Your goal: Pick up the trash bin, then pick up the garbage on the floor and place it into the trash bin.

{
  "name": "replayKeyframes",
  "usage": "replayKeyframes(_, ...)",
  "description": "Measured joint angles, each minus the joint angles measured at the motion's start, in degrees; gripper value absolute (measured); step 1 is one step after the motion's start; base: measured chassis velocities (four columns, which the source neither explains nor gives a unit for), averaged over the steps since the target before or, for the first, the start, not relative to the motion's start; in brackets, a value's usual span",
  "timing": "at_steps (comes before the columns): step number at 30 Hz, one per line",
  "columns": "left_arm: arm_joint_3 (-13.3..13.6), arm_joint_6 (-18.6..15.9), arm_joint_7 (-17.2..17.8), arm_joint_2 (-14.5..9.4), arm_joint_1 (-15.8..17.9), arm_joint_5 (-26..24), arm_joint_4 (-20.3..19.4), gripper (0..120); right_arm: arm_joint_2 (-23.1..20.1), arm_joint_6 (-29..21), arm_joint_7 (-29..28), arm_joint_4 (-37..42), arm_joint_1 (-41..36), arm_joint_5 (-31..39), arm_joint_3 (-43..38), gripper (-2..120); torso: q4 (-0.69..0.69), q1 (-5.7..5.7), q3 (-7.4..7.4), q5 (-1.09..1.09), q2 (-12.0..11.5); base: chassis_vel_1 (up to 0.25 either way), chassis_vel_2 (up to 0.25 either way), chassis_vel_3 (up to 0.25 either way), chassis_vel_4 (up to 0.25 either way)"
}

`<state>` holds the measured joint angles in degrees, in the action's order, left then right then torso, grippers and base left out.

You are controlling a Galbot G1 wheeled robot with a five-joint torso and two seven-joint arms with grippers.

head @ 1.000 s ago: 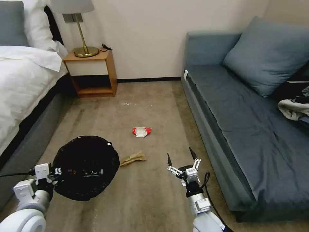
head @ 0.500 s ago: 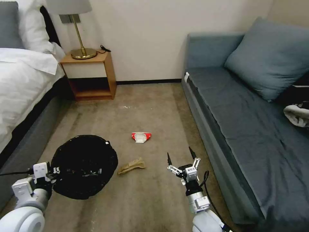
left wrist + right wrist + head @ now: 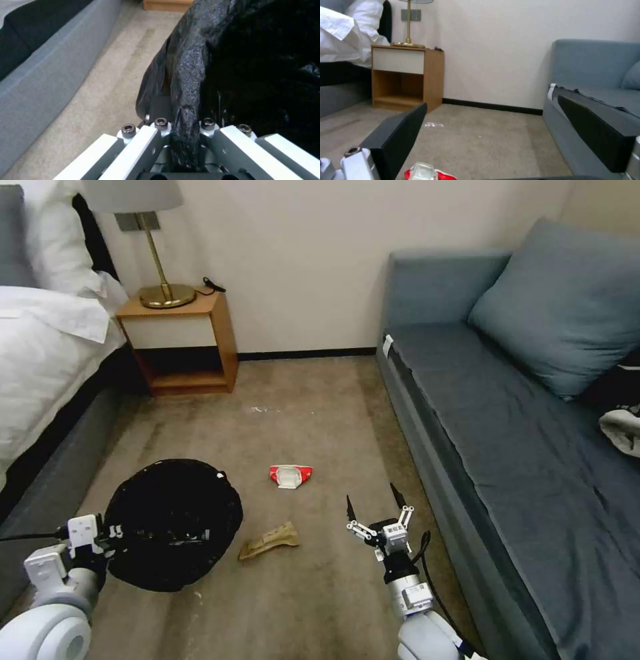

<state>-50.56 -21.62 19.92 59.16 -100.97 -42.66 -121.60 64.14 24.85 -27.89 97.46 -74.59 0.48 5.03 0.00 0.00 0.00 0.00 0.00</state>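
The trash bin (image 3: 173,523), round and lined with a crinkled black bag, hangs low at the left with my left gripper (image 3: 117,532) shut on its rim; in the left wrist view the bag's edge (image 3: 186,100) is pinched between the fingers. Two pieces of garbage lie on the carpet: a red-and-white crushed packet (image 3: 290,475) in the middle and a crumpled tan paper (image 3: 269,541) nearer, just right of the bin. My right gripper (image 3: 373,501) hovers open to the right of the paper, fingers pointing forward. The packet (image 3: 428,172) shows low between those fingers in the right wrist view.
A bed (image 3: 40,353) runs along the left, a blue-grey sofa (image 3: 507,433) along the right. A wooden nightstand (image 3: 180,337) with a brass lamp (image 3: 157,280) stands against the far wall. Bare carpet (image 3: 313,400) lies between them, with a small white scrap (image 3: 259,409) further off.
The whole head view has shifted: the camera moved forward and turned slightly right, bringing the packet and paper closer. Both grippers keep their poses.
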Motion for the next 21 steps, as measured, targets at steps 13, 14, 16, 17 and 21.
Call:
replayKeyframes(13, 0.0, 0.0, 0.0, 1.0, -0.3, 0.4, -0.4, 3, 0.0, 0.1, 0.0, -0.1, 0.1, 0.2, 0.0, 100, 0.01, 0.00, 0.00, 0.01, 0.0, -0.084, 0.092, 0.083, -0.086)
replayKeyframes(14, 0.0, 0.0, 0.0, 1.1, -0.3, 0.4, -0.4, 3, 0.0, 0.1, 0.0, -0.1, 0.0, 0.2, -0.1, 100, 0.01, 0.00, 0.00, 0.00, 0.0, -0.075, 0.075, 0.089, -0.090)
replayKeyframes(16, 0.0, 0.0, 0.0, 1.2, -0.4, 0.5, -0.6, 3, 0.0, 0.2, 0.0, 0.0, -0.1, 0.2, -0.1, 100, 0.01, 0.00, 0.00, 0.01, 0.0, -0.098, 0.084, 0.083, -0.081)
replayKeyframes(17, 0.0, 0.0, 0.0, 1.3, -0.4, 0.5, -0.7, 3, -0.1, 0.3, 0.0, 0.0, -0.1, 0.2, -0.2, 100, 0.00, 0.00, 0.00, 0.01, 0.0, -0.097, 0.084, 0.083, -0.099)
replayKeyframes(21, 0.0, 0.1, 0.0, 1.6, -0.5, 0.6, -1.0, 3, -0.2, 0.6, 0.4, 0.0, -0.1, 0.2, -0.3, 100, -0.01, 0.00, 0.00, 0.01, 0.0, -0.083, 0.076, 0.067, -0.078)
